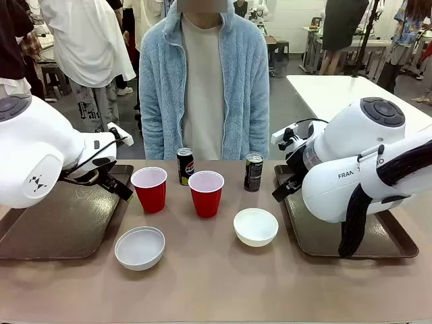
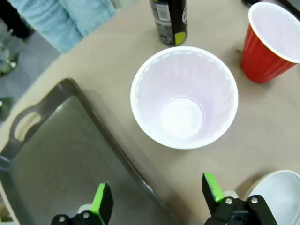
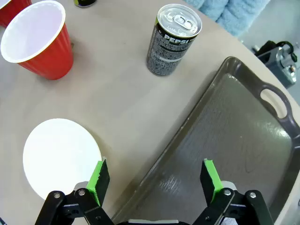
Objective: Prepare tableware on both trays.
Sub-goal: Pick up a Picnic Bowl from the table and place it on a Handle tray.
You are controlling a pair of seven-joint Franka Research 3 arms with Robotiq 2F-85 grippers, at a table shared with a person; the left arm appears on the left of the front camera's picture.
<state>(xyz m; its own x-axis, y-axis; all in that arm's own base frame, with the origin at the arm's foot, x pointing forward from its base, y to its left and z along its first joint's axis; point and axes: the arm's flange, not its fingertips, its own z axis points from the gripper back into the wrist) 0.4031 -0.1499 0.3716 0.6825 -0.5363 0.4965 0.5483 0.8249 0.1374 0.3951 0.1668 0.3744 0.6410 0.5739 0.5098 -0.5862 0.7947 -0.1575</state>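
Cups (image 1: 149, 189) (image 1: 206, 193) of ribbed red plastic, round white bowls (image 1: 140, 248) (image 1: 256, 226); both arms' jaws apart.

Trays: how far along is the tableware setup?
Done: nothing; left tray and right tray are bare. In hand: nothing; left gripper and right gripper are open, each above its tray's inner rim. Left: both red cups, both white bowls and both cans stand on the table between the trays.

Setting: shared laboratory hall. Indicators: white worktable (image 1: 344, 94) at right of frame, further tables (image 1: 378, 44) at upper right, a person (image 1: 407, 30) standing there, grey floor (image 1: 287, 108).
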